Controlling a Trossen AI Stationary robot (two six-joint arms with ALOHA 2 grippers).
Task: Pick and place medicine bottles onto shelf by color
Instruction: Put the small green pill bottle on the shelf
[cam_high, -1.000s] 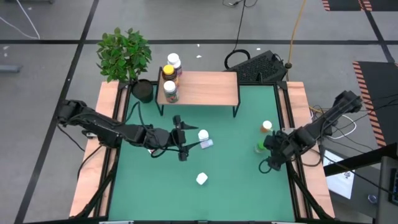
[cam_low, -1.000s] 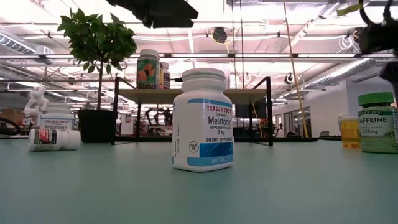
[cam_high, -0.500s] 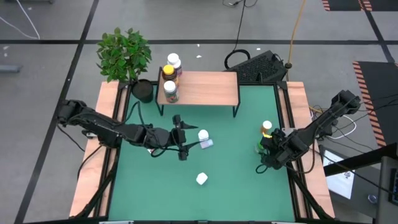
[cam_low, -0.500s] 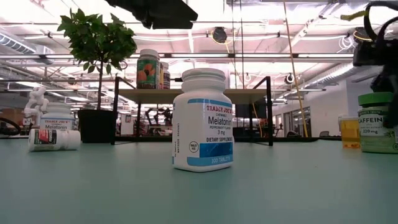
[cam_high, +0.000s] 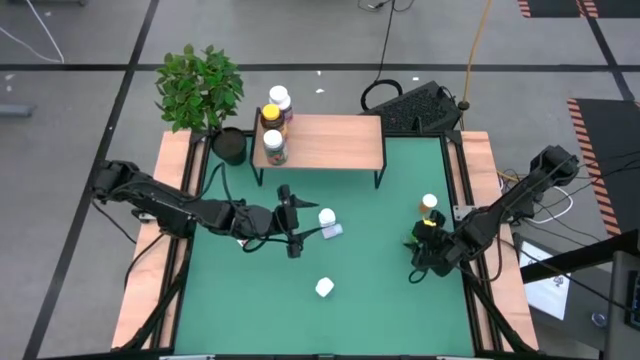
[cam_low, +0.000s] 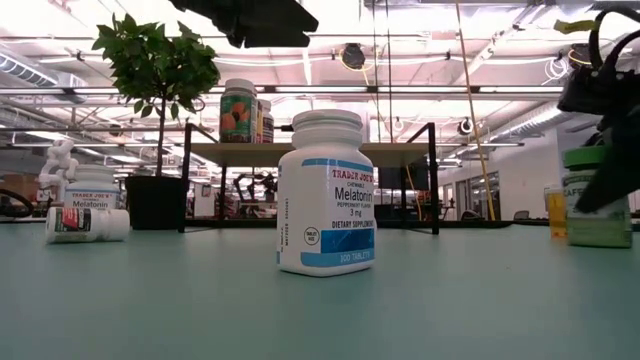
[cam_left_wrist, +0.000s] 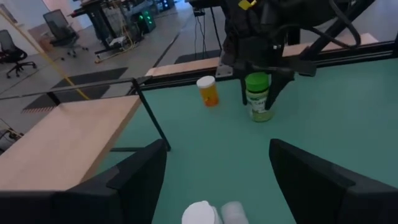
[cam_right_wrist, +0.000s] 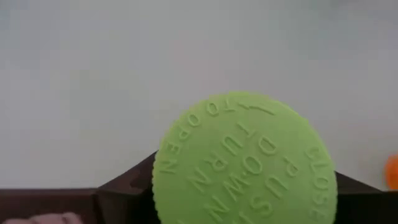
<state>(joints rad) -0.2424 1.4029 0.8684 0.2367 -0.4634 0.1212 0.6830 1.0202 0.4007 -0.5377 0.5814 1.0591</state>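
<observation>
A green-capped bottle stands on the green table at the right, next to an orange bottle. My right gripper is over it, shut on it. My left gripper hovers open and empty mid-table, beside a standing white-capped bottle and a lying one. Another white bottle stands nearer the front. The wood-topped shelf at the back carries three bottles at its left end. My right gripper holds the green-capped bottle by its two opposite sides, just below the cap, one finger on each side. The fingers come from above, slanting down. The bottle stays upright with its base on the table.
A potted plant stands at the back left corner, beside the shelf. Wooden rails run along the table's left and right sides. A dark keyboard lies behind the table at the right. The front half of the green mat has open room.
My right gripper has moved toward the table's left and come down over the green-capped bottle, so that its fingers now stand on both sides of it. The bottle has shifted slightly along the table. My left arm has kept still.
</observation>
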